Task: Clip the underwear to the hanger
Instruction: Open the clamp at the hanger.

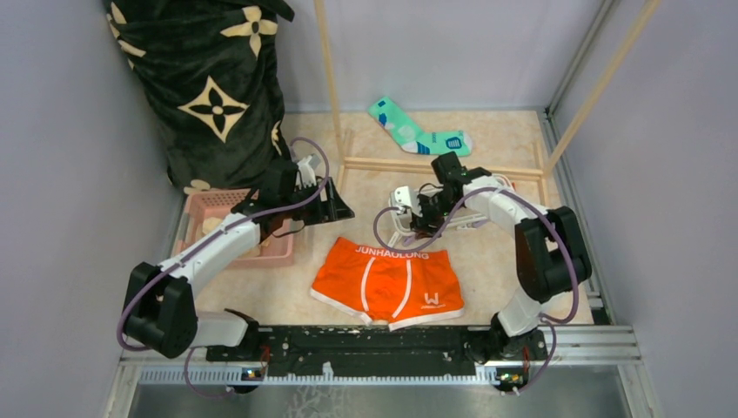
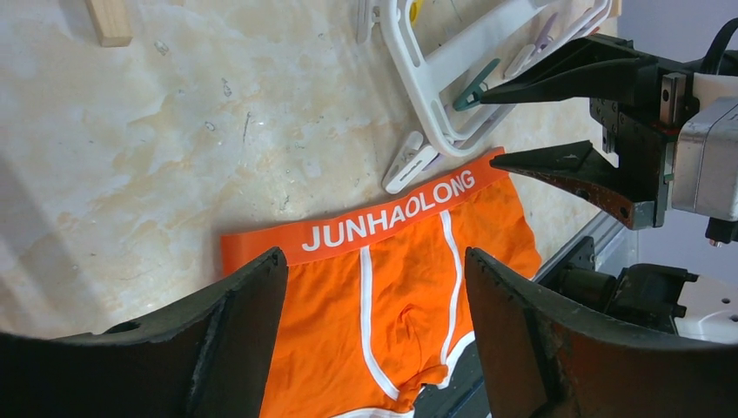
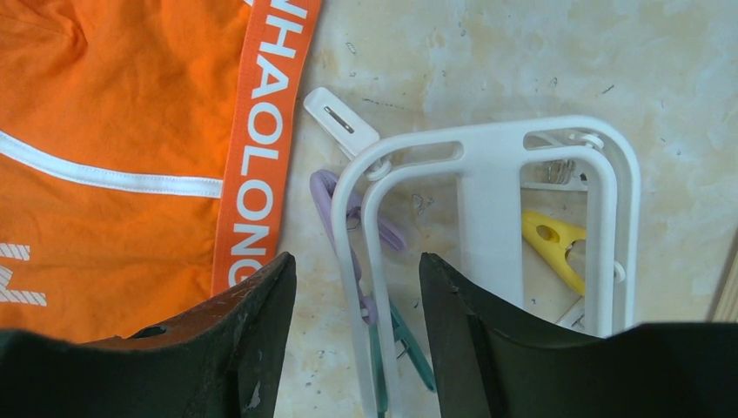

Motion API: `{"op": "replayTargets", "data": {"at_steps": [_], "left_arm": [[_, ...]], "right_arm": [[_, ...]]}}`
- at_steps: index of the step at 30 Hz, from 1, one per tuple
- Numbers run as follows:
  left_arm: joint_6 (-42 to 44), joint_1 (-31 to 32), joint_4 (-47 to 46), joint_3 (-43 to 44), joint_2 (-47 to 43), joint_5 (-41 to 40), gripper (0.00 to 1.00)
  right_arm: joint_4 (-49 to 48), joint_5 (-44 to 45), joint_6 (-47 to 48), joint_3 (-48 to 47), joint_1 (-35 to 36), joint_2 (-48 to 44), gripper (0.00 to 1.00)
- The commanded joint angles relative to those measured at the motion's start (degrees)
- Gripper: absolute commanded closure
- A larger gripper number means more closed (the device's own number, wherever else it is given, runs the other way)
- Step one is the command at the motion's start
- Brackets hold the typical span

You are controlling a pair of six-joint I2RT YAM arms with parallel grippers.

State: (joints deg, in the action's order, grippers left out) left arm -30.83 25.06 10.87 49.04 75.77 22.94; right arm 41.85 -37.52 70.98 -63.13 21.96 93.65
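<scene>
The orange underwear (image 1: 387,283) lies flat near the front edge, its "JUNHAOLONG" waistband facing away from the arms. Just beyond the waistband the white hanger (image 1: 402,228) lies flat too, with purple, teal and yellow pegs (image 3: 548,239) inside its frame. My left gripper (image 2: 374,257) hovers open above the underwear (image 2: 409,287), nothing between its fingers. My right gripper (image 3: 357,259) is open over the hanger (image 3: 487,200), its fingers on either side of the frame's side bar. In the left wrist view the right gripper (image 2: 489,128) stands at the hanger's (image 2: 435,78) corner, above the waistband.
A pink basket (image 1: 228,205) with a cream cloth sits at the left beneath the left arm. Behind it stands a black floral-patterned bundle (image 1: 209,87). A teal sock (image 1: 418,135) lies at the back. Wooden rack poles (image 1: 329,78) rise from a wooden base (image 1: 426,165).
</scene>
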Motion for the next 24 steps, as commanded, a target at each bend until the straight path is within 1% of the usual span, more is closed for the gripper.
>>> {"op": "replayTargets", "data": {"at_steps": [1,8,11,19,22,24], "left_arm": [[2.9,-0.5,1.3,2.7,-1.4,-0.8,0.20],[3.7,-0.8,2.6,4.3,-0.4,-0.9,0.20],[3.8,-0.8,2.7,4.5,-0.4,-0.8,0.20],[5.3,-1.3,2.5,5.0,-1.4,-1.3,0.20],[7.9,-1.7,-1.4,4.8,-4.4,-3.2,0.20],[9.8,-1.7,-6.0,4.2,-6.5,-3.2,0.19]], "right_arm": [[-3.5,-3.1,0.1,-2.0,-0.1,2.4,0.46],[-4.5,-3.3,0.2,-2.6,0.7,5.1,0.46],[-5.4,-3.4,-0.1,-2.5,0.8,5.6,0.50],[-5.8,-4.3,0.1,-2.6,0.7,4.2,0.83],[-4.8,-5.3,0.2,-3.3,0.3,3.2,0.95],[-4.3,-5.7,0.4,-4.0,-0.1,2.1,1.00]]}}
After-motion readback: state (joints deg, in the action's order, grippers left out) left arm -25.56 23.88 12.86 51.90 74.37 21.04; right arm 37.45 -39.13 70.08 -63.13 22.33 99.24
